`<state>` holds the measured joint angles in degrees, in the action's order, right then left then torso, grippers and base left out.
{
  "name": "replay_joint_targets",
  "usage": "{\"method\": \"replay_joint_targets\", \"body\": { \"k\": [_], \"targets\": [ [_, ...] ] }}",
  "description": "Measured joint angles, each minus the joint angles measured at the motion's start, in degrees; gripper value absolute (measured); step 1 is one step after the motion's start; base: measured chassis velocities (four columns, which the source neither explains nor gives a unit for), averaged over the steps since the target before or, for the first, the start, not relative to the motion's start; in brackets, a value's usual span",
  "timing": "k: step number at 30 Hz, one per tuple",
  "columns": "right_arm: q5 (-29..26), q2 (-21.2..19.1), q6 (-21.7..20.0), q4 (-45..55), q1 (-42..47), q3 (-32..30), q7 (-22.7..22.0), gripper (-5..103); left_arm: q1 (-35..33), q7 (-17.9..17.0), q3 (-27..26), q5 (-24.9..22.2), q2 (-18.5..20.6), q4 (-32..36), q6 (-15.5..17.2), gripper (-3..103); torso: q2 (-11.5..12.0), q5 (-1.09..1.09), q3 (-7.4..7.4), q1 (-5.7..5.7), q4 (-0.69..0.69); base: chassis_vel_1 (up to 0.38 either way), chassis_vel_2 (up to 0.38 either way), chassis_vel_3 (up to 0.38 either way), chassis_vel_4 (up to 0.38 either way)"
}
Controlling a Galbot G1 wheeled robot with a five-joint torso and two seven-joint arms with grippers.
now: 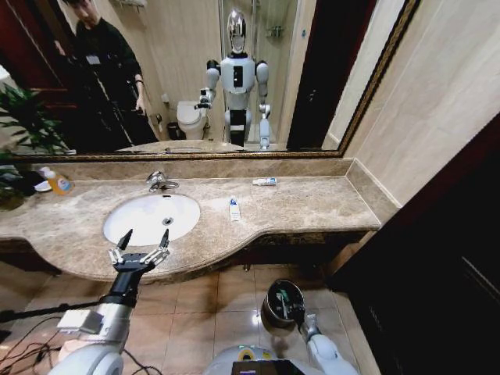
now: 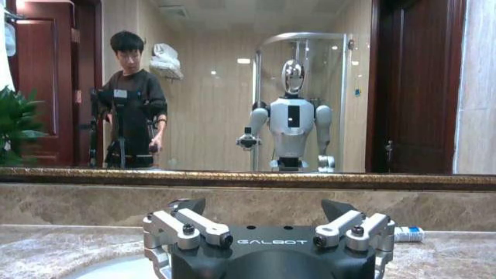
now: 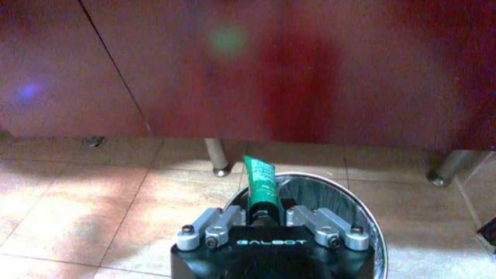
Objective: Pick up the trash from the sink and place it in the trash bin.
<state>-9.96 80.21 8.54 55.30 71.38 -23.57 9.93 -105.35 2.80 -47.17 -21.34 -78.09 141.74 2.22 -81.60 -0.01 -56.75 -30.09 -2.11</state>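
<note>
Looking down from the head camera, you've got the beige marble tabletop (image 1: 312, 205) running under the big mirror (image 1: 258, 78), with the white oval sink (image 1: 148, 217) set into it and the chrome faucet (image 1: 160, 181) at its back rim. Down on the tiled floor (image 1: 211, 305) sits the trash bin (image 1: 275, 311), dark metal with a black inside, in front of the cabinet. Your left hand (image 1: 144, 244) hovers at the sink's near edge, fingers spread wide and nothing between them; the left wrist view shows the same, both fingertips apart over the basin rim. Your right hand (image 3: 263, 224) is low over the bin, clamped narrow on a green tube (image 3: 261, 185) that stands up between its fingers and leans over the bin's rim (image 3: 341, 186). On the tabletop, one small white tube with a blue mark (image 1: 233, 208) lies just to the right of the sink, and another white and blue tube (image 1: 265, 181) lies farther back by the mirror's base. At the far left of the tabletop stands a clear bottle of orange liquid (image 1: 58, 183).
</note>
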Motion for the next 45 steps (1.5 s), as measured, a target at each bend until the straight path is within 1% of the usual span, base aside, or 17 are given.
{"method": "replay_joint_targets", "body": {
  "k": [4, 5, 6, 7, 11, 13, 14, 16, 19, 20, 22, 24, 25, 26, 28, 40, 45],
  "targets": [
    [0.27, -0.09, -0.40, 0.01, -0.09, 0.00, -0.32, 21, 0.00, 0.00, 0.00, 0.00, 0.00, 0.00, 0.00, 100, 0.00, 0.01, 0.00, 0.00, 0.00, 0.000, 0.000, 0.000, 0.000],
    [0.48, -0.14, -0.35, 0.02, -0.08, -0.01, -0.32, 19, 0.00, 0.00, 0.00, 0.00, 0.00, 0.00, 0.00, 100, 0.00, 0.01, 0.00, 0.00, 0.00, 0.000, 0.000, 0.000, 0.000],
    [1.14, -0.24, -0.13, 0.02, -0.05, -0.02, -0.33, 25, 0.00, 0.00, 0.00, 0.00, 0.00, 0.00, 0.00, 100, 0.00, 0.00, 0.00, 0.00, 0.00, 0.000, 0.000, 0.000, 0.000],
    [1.14, -0.24, -0.13, 0.02, -0.05, -0.02, -0.33, 25, 0.00, 0.00, 0.00, 0.00, 0.00, 0.00, 0.00, 100, 0.00, 0.00, 0.00, 0.00, 0.00, 0.000, 0.000, 0.000, 0.000],
    [1.45, -0.29, 0.05, 0.85, 0.22, -0.08, -1.60, 46, 0.00, 0.00, 0.00, 0.00, 0.00, 0.00, 0.00, 100, 0.00, 0.01, 0.00, 0.00, 0.00, 0.000, 0.000, 0.000, 0.000],
    [1.41, -0.29, 0.05, 0.95, 0.24, -0.09, -1.78, 46, 0.00, 0.00, 0.00, 0.00, 0.00, 0.00, 0.00, 100, 0.00, 0.01, 0.00, 0.00, 0.00, 0.000, 0.000, 0.000, 0.000],
    [1.16, -0.31, 0.06, 1.11, 0.36, -0.15, -2.34, 57, 0.00, 0.00, 0.00, 0.00, 0.00, 0.00, 0.00, 100, 0.00, 0.01, 0.00, 0.00, 0.00, 0.000, 0.000, 0.000, 0.000],
    [1.08, -0.33, 0.06, 1.14, 0.40, -0.16, -2.48, 57, 0.00, 0.00, 0.00, 0.00, 0.00, 0.00, 0.00, 100, 0.00, 0.01, 0.00, 0.00, 0.00, 0.000, 0.000, 0.000, 0.000],
    [0.33, -0.68, 0.15, 1.47, 0.74, -0.22, -3.16, 73, 0.00, 0.00, 0.00, 0.00, 0.00, 0.00, 0.00, 100, 0.00, 0.01, 0.00, 0.00, 0.00, 0.000, 0.000, 0.000, 0.000],
    [0.33, -0.68, 0.15, 1.47, 0.74, -0.22, -3.16, 73, 0.00, 0.00, 0.00, 0.00, 0.00, 0.00, 0.00, 100, 0.00, 0.01, 0.00, 0.00, 0.00, 0.000, 0.000, 0.000, 0.000],
    [-0.05, -1.06, 0.16, 1.96, 0.92, -0.23, -3.29, 85, 0.00, 0.00, 0.00, 0.00, 0.00, 0.00, 0.00, 100, 0.00, 0.00, 0.00, 0.00, 0.00, 0.000, 0.000, 0.000, 0.000],
    [-0.11, -1.13, 0.16, 2.08, 0.94, -0.23, -3.32, 85, 0.00, 0.00, 0.00, 0.00, 0.00, 0.00, 0.00, 100, 0.00, 0.00, 0.00, 0.00, 0.00, 0.000, 0.000, 0.000, 0.000],
    [-0.18, -1.21, 0.16, 2.31, 1.02, -0.22, -3.37, 89, 0.00, 0.00, 0.00, 0.00, 0.00, 0.00, 0.00, 100, 0.00, 0.01, 0.00, 0.00, 0.00, 0.000, 0.000, 0.000, 0.000],
    [-0.26, -1.31, 0.15, 2.82, 1.24, -0.22, -3.56, 98, 0.00, 0.00, 0.00, 0.00, 0.00, 0.00, 0.00, 100, 0.00, 0.01, 0.00, 0.00, 0.00, 0.000, 0.000, 0.000, 0.000],
    [-0.32, -1.38, 0.15, 3.21, 1.44, -0.22, -3.67, 100, 0.00, 0.00, 0.00, 0.00, 0.00, 0.00, 0.00, 100, 0.00, 0.00, 0.00, 0.00, 0.00, 0.000, 0.000, 0.000, 0.000],
    [-0.57, -1.54, 0.13, 5.02, 2.64, -0.23, -4.32, 100, 0.00, 0.00, 0.00, 0.00, 0.00, 0.00, 0.00, 100, 0.00, 0.01, 0.00, 0.00, 0.00, 0.000, 0.000, 0.000, 0.000],
    [-2.08, -2.64, -0.05, 6.97, 4.03, -0.23, -4.88, 100, 0.00, 0.00, 0.00, 0.00, 0.00, 0.00, 0.00, 100, 0.00, 0.01, 0.00, 0.00, 0.00, 0.000, 0.000, 0.000, 0.000]
  ]
}}
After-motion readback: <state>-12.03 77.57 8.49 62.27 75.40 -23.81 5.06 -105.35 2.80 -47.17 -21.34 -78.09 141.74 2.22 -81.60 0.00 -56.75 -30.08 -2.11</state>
